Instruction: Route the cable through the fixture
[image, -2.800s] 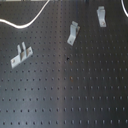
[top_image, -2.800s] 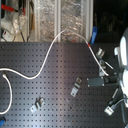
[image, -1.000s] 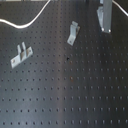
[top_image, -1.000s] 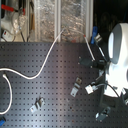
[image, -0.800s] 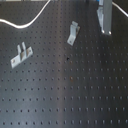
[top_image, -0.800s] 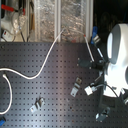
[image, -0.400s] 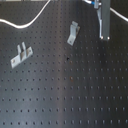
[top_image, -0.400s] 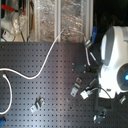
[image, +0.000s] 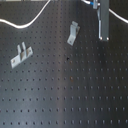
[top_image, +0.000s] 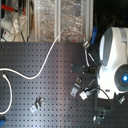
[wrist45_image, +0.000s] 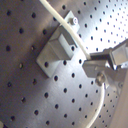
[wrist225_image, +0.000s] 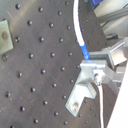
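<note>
The white cable (top_image: 44, 66) curves across the black perforated board from the back to the second exterior view's left. In the first exterior view a stretch of the cable (image: 27, 21) arcs along the top. My gripper (image: 104, 35) hangs as one closed grey bar right of a tilted metal bracket (image: 73, 33). In both wrist views the cable (wrist45_image: 67, 27), passing over a bracket (wrist45_image: 56, 48) in the second, runs into the closed fingers (wrist45_image: 102, 64). The cable (wrist225_image: 78, 27) has a blue section there, and my gripper (wrist225_image: 97, 70) is shut on it just above another bracket (wrist225_image: 82, 93).
A second bracket (image: 21, 54) stands at the first exterior view's left. More brackets (top_image: 37, 105) sit near the board's front in the second exterior view. The white arm (top_image: 115, 57) fills the second exterior view's right. Clutter and shelving (top_image: 60, 17) stand behind the board.
The gripper has come further down into the first exterior view beside the tilted bracket. In the second exterior view the arm has swung in from the right edge towards the board's middle.
</note>
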